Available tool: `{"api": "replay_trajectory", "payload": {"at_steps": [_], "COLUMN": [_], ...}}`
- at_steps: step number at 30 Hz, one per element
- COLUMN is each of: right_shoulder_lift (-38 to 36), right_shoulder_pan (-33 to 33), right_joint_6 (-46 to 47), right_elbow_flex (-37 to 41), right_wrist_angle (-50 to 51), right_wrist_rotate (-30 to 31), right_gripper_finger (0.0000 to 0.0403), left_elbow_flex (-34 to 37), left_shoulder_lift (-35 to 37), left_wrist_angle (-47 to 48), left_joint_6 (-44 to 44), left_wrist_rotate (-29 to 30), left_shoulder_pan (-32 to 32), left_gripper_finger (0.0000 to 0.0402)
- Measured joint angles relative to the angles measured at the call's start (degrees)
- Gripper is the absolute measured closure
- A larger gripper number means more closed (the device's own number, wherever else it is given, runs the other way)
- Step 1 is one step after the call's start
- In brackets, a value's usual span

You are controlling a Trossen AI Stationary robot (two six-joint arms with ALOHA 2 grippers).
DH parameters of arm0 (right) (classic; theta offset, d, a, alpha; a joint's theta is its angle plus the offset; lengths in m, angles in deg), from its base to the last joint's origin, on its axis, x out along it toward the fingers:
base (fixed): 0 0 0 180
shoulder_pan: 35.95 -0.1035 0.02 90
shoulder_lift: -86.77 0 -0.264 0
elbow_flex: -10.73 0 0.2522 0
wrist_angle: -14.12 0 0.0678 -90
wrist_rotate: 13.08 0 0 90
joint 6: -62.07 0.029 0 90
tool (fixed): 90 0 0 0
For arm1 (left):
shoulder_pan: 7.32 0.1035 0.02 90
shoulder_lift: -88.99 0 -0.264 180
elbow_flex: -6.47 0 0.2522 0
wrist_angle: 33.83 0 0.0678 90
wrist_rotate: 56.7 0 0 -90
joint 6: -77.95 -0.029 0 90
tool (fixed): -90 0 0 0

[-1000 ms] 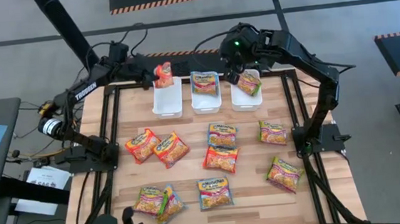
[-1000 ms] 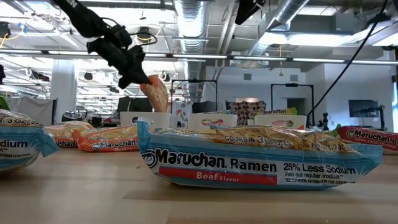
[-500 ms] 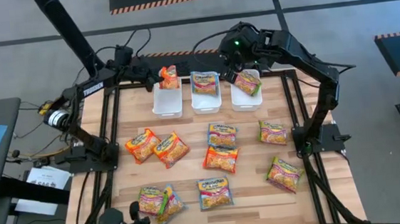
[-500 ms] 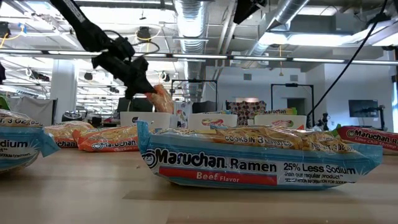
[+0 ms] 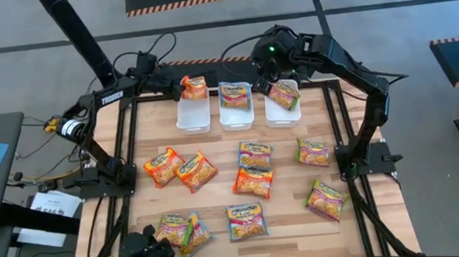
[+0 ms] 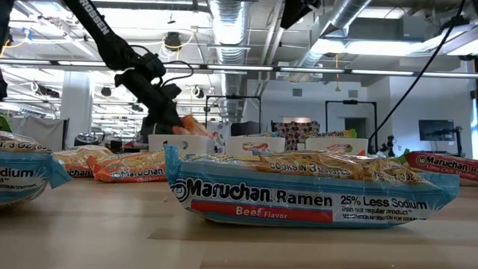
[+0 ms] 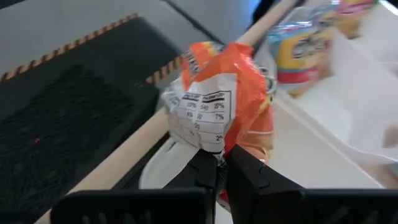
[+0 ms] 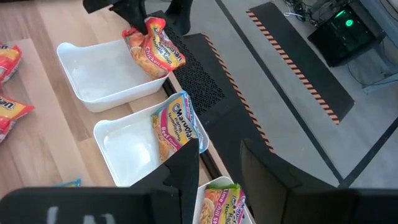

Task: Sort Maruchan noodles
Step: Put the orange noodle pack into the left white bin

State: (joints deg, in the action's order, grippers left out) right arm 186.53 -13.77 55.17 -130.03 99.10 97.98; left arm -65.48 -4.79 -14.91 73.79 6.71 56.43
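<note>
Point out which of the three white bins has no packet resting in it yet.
The left bin: only the left pincer holds an orange packet at its far rim; the middle and right bins each hold one.

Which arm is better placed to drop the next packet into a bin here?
Left. The left gripper is shut on the orange packet at the left bin's far rim. The right gripper hangs over the right bin, open.
</note>
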Motion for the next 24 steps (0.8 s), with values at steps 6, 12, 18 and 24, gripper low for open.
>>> {"api": "replay_trajectory", "payload": {"at_steps": [6, 12, 18, 24], "right_shoulder_lift": [0.0, 0.0, 0.0, 0.0], "right_shoulder_pan": [0.11, 0.11, 0.47, 0.86], "right_joint_6": [-0.02, -0.02, 0.1, 0.87], "right_elbow_flex": [0.0, 0.0, 0.0, 0.0], "right_wrist_angle": [-0.09, -0.11, -0.14, -0.13], "right_wrist_rotate": [0.0, 0.0, 0.0, 0.0], "right_gripper_finger": [0.0262, 0.0262, 0.0262, 0.0262], "left_elbow_flex": [0.0, 0.0, 0.0, 0.0], "left_shoulder_lift": [0.0, 0.0, 0.0, 0.0], "left_wrist_angle": [0.45, 0.53, 2.87, 3.44], "left_joint_6": [-0.83, -0.81, -0.81, -0.98], "left_wrist_rotate": [1.03, 1.14, 3.47, 3.94], "left_shoulder_pan": [0.0, 0.0, 0.0, 0.0], "left_gripper_finger": [0.0372, 0.033, 0.0288, 0.0264]}}
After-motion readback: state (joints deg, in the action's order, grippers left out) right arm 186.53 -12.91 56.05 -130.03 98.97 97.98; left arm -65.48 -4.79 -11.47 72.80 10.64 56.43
